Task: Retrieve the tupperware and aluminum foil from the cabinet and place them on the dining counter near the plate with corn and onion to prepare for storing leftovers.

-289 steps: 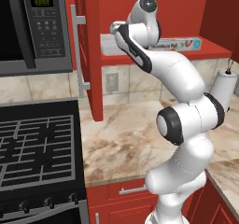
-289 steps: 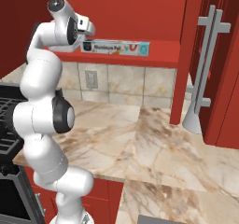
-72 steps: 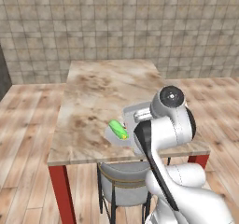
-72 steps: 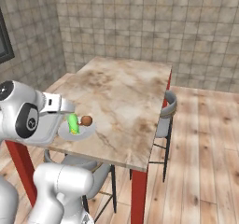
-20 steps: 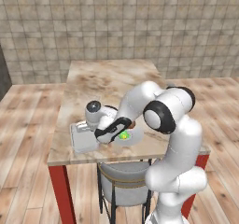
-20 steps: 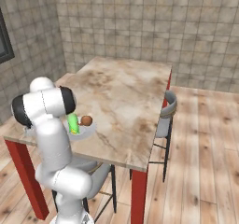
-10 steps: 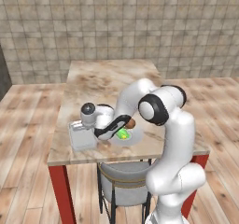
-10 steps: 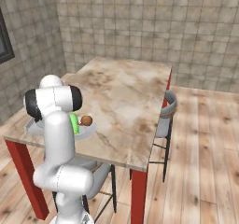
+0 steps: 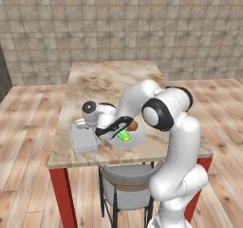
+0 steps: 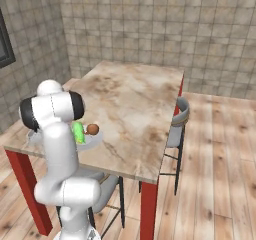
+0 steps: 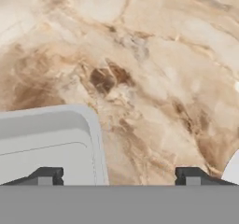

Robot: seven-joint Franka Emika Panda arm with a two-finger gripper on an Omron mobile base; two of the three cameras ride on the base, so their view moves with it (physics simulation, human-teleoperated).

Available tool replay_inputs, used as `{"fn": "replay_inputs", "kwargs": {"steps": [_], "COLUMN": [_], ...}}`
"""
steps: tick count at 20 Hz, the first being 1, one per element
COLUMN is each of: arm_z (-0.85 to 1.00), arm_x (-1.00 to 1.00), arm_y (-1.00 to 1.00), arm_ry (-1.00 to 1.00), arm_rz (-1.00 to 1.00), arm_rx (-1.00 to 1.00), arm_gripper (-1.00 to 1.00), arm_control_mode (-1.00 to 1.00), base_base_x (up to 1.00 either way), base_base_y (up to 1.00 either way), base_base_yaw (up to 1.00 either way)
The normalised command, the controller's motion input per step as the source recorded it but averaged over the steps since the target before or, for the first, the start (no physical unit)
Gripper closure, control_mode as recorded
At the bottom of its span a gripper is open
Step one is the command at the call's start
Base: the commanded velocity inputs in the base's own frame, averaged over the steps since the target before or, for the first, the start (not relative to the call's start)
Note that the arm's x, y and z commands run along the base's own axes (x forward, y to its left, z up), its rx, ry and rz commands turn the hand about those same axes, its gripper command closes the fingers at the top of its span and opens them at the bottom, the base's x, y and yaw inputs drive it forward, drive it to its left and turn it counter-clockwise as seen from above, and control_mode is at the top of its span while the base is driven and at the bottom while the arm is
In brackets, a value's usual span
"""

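Now reaches slightly higher than a moment ago, gripper (image 11: pixel 119 176) spread wide over tupperware (image 9: pixel 83 138) on dining counter (image 9: pixel 109 82), beside plate (image 9: pixel 136 140)

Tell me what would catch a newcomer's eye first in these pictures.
The white arm bends low over the marble counter, its gripper open above the grey tupperware near the front left corner. Just right of that, a plate holds bright green corn and a brown onion.
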Motion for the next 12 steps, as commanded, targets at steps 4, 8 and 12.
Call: {"fn": "replay_inputs", "kwargs": {"steps": [4, 8, 12], "arm_z": [0.49, 0.57, 0.80], "arm_x": [-0.64, -0.72, -0.80], "arm_y": [-0.50, -0.57, -0.46], "arm_ry": [-0.07, -0.10, -0.13], "arm_rz": [-0.07, -0.05, -0.01], "arm_rx": [0.00, 0.01, 0.01], "arm_gripper": [-1.00, -1.00, -1.00], "arm_control_mode": [-1.00, -1.00, -1.00], "base_base_x": [0.00, 0.00, 0.00], "base_base_y": [0.00, 0.00, 0.00], "base_base_yaw": [0.00, 0.00, 0.00]}}
